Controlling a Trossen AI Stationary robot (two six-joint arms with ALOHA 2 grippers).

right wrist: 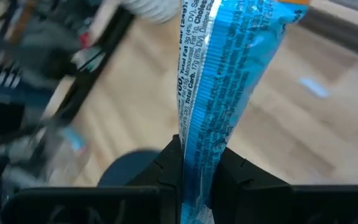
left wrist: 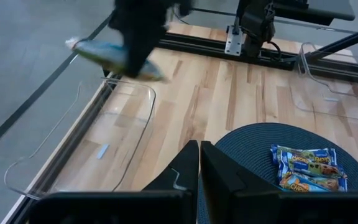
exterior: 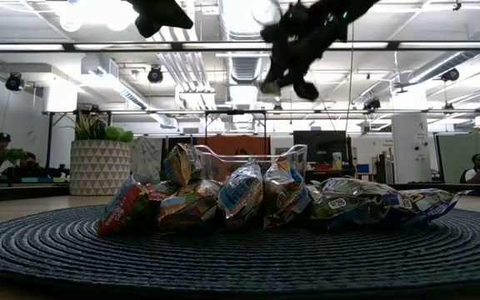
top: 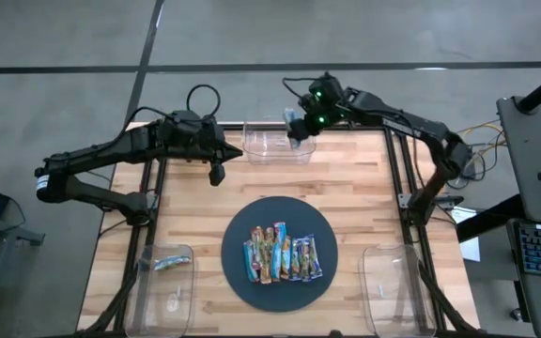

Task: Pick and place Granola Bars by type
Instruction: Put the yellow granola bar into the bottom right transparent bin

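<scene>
An open-plan lab or office hall was indicated: exposed ceiling ducts (exterior: 223,71) and track lights overhead, monitors (exterior: 319,148) on desks, seated people (exterior: 477,169) behind, a large patterned planter (exterior: 98,167), polished concrete floor (top: 54,56) around the wooden table (top: 346,178).

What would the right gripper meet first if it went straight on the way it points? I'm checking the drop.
Probably the clear plastic bin at the table's far edge: the right gripper, shut on a bright blue wrapped granola bar, hangs above it, though its height is unclear.

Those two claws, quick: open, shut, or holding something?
Left gripper: shut, holding nothing.
Right gripper: shut on a bright blue shiny-wrapped granola bar, above the clear plastic bin at the table's far edge.
</scene>
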